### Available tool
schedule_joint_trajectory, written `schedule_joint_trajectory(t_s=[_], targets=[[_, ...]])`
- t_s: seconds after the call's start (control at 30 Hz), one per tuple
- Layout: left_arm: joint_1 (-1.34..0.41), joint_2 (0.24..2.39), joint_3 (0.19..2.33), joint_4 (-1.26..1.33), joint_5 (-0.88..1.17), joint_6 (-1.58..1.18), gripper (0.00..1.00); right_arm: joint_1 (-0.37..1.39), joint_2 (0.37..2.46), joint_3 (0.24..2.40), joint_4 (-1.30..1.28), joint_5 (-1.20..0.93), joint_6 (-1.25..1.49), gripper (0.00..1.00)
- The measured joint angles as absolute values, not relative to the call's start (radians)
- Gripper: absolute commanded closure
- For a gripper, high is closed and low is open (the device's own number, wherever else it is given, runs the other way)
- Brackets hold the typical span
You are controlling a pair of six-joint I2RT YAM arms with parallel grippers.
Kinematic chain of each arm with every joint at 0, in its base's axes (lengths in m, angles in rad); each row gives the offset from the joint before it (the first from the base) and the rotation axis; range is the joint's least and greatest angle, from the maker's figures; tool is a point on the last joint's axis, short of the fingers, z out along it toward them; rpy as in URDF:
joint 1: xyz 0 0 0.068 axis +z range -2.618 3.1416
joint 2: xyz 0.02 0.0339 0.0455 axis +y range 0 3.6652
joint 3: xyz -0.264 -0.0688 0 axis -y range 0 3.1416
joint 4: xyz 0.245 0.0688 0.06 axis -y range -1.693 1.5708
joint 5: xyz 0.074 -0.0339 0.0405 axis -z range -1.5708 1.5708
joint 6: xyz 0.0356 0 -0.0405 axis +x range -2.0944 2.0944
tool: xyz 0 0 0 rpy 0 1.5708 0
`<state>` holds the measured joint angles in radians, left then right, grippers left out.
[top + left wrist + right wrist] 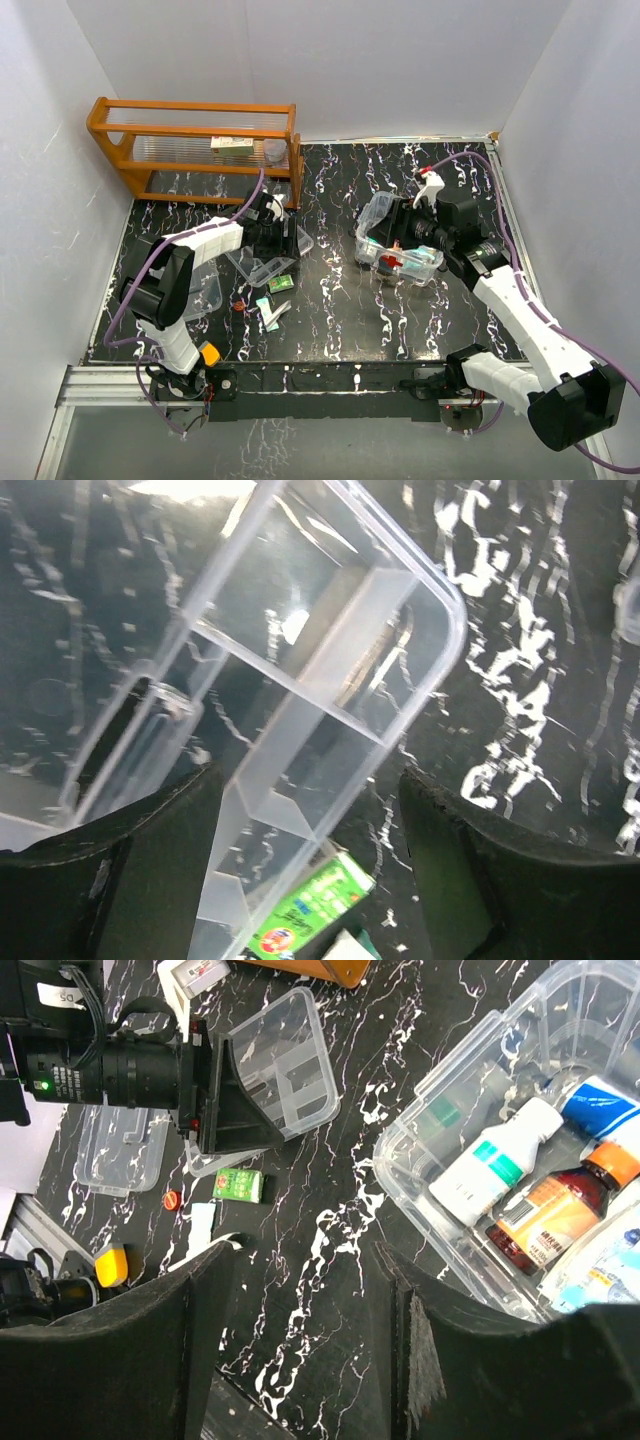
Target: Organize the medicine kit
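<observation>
The clear medicine kit box [372,222] stands right of centre and holds bottles; in the right wrist view its rim [440,1080] surrounds a white bottle [490,1165] and a brown bottle [548,1212]. The clear divided tray insert [262,266] lies left of centre and also shows in the left wrist view [300,650]. My left gripper [283,240] is open, with the tray's near end between its fingers [150,865]. The flat lid [200,292] lies further left. My right gripper [300,1340] is open and empty above bare table beside the box.
An orange wooden rack [190,140] stands at the back left with a small box [232,144] on it. A green carton [280,284], white sachets [270,313] and a small red cap [238,306] lie in front of the tray. White walls enclose the table.
</observation>
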<state>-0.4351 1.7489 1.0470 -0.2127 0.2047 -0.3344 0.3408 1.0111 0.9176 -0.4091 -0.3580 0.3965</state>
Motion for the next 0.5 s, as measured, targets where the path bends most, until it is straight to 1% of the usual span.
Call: schedule_joint_trajectory(t_s=[0.13,0.3,0.5], targets=[[-0.435,1.749,1.036,-0.192,0.321,-0.364,0.32,0.363,1.011,0.904,-0.410,-0.345,0.424,0.48],[-0.435,1.749,1.021,-0.167,0.402,-0.393,0.32,0.476,1.013,0.889,-0.405,-0.293,0.447,0.48],[-0.435,1.706,1.011,-0.168,0.373,-0.420,0.31,0.645,1.040,0.878,-0.353,-0.177,0.486,0.49]])
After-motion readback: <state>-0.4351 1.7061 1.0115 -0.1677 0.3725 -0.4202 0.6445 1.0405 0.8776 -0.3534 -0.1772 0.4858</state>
